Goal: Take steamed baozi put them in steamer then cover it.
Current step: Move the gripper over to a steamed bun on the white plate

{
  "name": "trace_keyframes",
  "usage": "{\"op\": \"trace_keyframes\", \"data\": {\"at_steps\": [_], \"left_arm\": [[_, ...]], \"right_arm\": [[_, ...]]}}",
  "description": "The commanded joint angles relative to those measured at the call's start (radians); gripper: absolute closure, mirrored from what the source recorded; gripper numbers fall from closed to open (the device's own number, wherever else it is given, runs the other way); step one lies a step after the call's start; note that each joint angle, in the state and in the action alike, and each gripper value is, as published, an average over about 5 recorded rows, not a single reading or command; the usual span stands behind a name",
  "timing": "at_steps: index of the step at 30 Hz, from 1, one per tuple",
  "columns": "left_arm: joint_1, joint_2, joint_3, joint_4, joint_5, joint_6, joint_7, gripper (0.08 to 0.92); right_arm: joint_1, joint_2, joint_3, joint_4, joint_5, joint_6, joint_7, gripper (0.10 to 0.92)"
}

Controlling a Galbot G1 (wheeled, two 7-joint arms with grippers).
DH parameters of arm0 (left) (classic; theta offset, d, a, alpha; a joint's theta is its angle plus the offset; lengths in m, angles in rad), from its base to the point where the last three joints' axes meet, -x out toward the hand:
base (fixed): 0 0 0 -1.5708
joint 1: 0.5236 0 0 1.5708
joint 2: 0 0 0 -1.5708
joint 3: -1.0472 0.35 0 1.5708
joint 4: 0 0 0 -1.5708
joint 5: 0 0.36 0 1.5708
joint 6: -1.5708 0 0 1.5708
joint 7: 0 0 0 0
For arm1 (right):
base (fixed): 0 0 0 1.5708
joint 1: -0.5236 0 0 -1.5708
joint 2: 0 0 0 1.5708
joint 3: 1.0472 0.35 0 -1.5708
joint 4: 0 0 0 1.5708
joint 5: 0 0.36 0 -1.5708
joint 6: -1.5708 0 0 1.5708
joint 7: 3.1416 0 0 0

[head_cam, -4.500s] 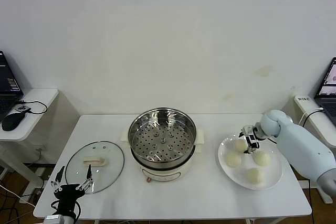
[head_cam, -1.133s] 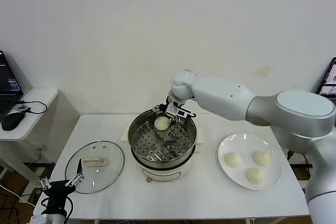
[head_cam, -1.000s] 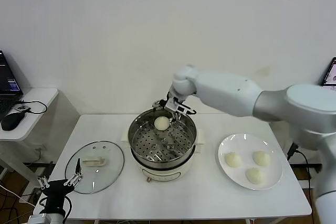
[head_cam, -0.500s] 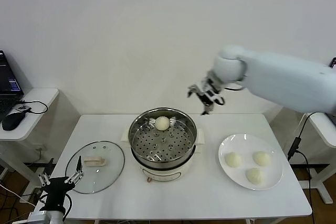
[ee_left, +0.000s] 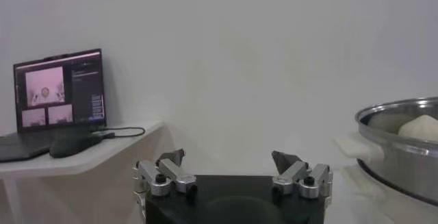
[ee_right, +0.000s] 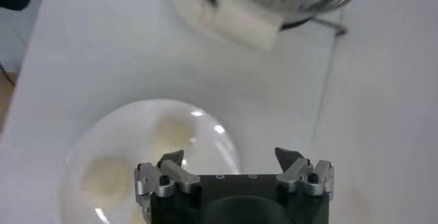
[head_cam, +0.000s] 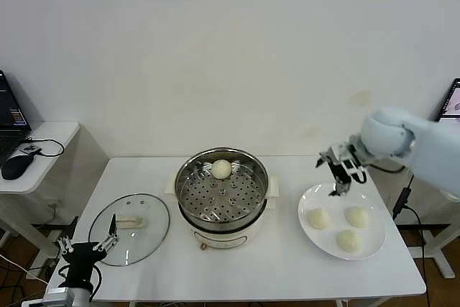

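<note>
The steamer stands mid-table with one baozi at the back of its steel basket. Three baozi lie on the white plate at the right. My right gripper is open and empty, in the air over the plate's far left edge; its wrist view looks down past the open gripper on two baozi. The cover lies flat at the left. My left gripper is open and empty, in the air by the front left table edge.
The left wrist view, over its open gripper, shows the steamer's rim with the baozi inside. A side table at far left holds a laptop and a mouse. Another laptop stands at far right.
My right gripper let go of one baozi in the steamer, rose, and swung right and down to above the plate, empty. The left gripper shifted only slightly.
</note>
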Motion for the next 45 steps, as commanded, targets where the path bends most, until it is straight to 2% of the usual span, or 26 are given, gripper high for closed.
{"op": "trace_keyframes", "data": {"at_steps": [1,6,18,36,45], "left_arm": [[0.001,0.001,0.001,0.002,0.001,0.0,0.001,0.177],[0.005,-0.004,0.001,0.005,0.005,0.0,0.001,0.177],[0.011,-0.009,-0.001,0.003,0.005,-0.001,0.003,0.177],[0.001,-0.007,-0.006,0.016,0.004,-0.002,0.003,0.177],[0.002,-0.012,-0.006,0.021,0.004,-0.003,0.003,0.177]], "right_arm": [[-0.238,-0.082,0.159,0.012,-0.067,-0.027,-0.001,0.203],[-0.389,-0.047,0.259,-0.047,-0.131,-0.011,0.006,0.202],[-0.507,0.042,0.348,-0.151,-0.178,0.006,0.045,0.203],[-0.537,0.179,0.397,-0.275,-0.181,0.022,0.1,0.208],[-0.548,0.199,0.399,-0.297,-0.205,0.011,0.092,0.314]]}}
